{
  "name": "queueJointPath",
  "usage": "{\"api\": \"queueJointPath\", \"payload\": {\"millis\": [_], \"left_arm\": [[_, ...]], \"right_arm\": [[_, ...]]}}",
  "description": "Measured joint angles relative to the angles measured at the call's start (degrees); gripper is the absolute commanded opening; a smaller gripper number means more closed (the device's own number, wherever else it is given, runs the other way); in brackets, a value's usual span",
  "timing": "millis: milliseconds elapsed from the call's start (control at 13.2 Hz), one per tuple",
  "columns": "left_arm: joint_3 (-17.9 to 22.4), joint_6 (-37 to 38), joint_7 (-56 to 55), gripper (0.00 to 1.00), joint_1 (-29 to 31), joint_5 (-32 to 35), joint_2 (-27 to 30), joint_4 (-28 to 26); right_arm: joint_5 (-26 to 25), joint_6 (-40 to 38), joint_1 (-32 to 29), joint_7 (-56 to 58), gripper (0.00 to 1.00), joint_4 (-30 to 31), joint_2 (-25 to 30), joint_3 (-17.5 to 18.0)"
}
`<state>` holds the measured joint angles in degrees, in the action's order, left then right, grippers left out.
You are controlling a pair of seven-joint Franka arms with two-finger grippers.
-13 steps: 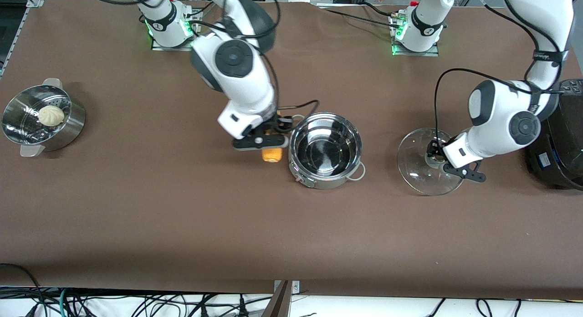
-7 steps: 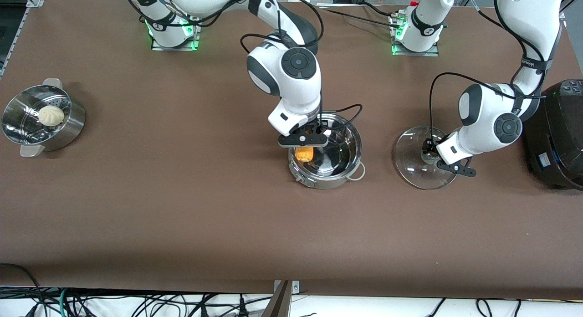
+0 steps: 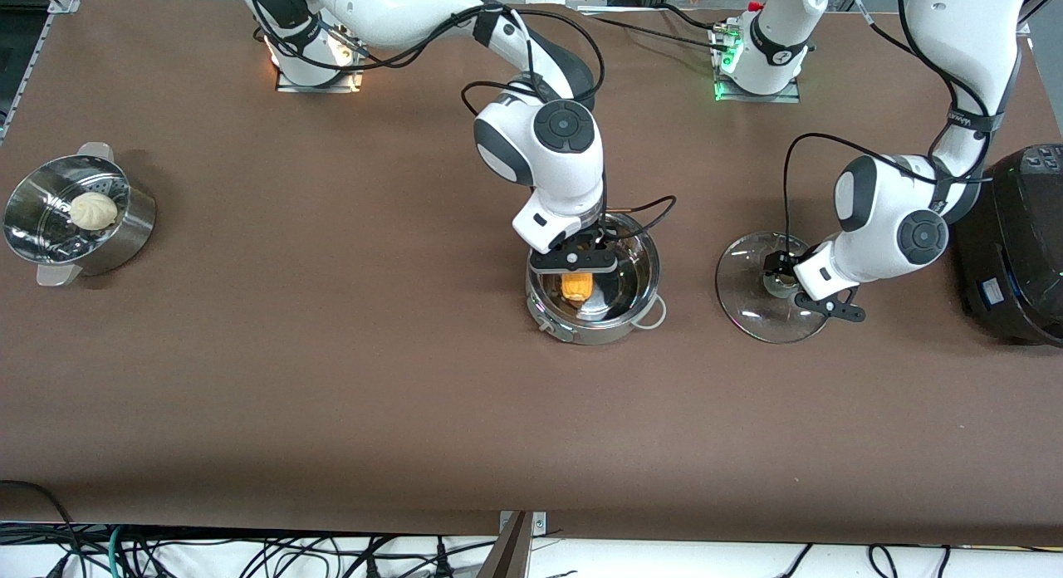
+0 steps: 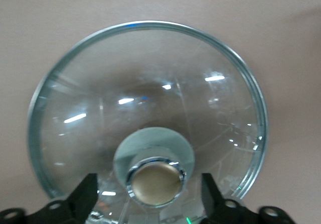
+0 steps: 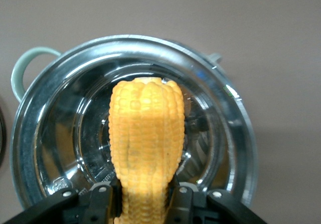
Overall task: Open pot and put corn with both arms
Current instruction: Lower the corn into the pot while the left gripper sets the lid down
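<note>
The shiny steel pot point(image 3: 648, 266) stands uncovered mid-table. My right gripper point(image 3: 574, 262) is shut on the yellow-orange corn point(image 3: 576, 286) and holds it over the pot's opening. In the right wrist view the corn point(image 5: 146, 133) hangs between the fingers point(image 5: 103, 196) above the pot's inside point(image 5: 235, 133). The glass lid point(image 3: 751, 308) lies on the table beside the pot, toward the left arm's end. My left gripper point(image 3: 781, 283) is over its tan knob point(image 4: 155, 184), open, with its fingers point(image 4: 85, 194) apart on either side and clear of the knob.
A perforated steel steamer basket point(image 3: 25, 221) with a white bun point(image 3: 92, 210) stands at the right arm's end of the table. A black appliance point(image 3: 1013, 246) stands at the left arm's end, close to the left arm.
My right gripper carried the corn from beside the pot to over its opening. The left arm shifted slightly toward the pot with the lid, which now lies flatter.
</note>
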<state>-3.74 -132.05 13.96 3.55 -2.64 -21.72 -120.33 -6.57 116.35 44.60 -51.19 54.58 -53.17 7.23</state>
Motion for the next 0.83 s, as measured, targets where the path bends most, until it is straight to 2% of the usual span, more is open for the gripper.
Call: {"api": "queueJointPath", "payload": {"millis": [378,529,681,832], "left_arm": [[2.1,4.7,-0.1,1.00,0.5,0.0,7.1,2.7],[2.1,8.8,-0.6,1.00,1.0,-0.1,10.6,4.4],[2.1,16.0,-3.5,1.00,1.3,-0.1,13.4,8.1],[2.1,27.4,-6.5,1.00,1.4,0.1,15.0,14.6]], "right_arm": [[0.0,3.1,0.8,-0.1,0.00,-0.3,-1.5,-0.1],[0.0,3.2,0.8,-0.1,0.14,-0.3,-1.5,-0.1],[-0.4,3.2,0.8,-0.1,0.15,-0.3,-1.6,-0.1],[-1.5,3.5,0.8,-0.1,0.19,-0.3,-2.2,-0.1]]}}
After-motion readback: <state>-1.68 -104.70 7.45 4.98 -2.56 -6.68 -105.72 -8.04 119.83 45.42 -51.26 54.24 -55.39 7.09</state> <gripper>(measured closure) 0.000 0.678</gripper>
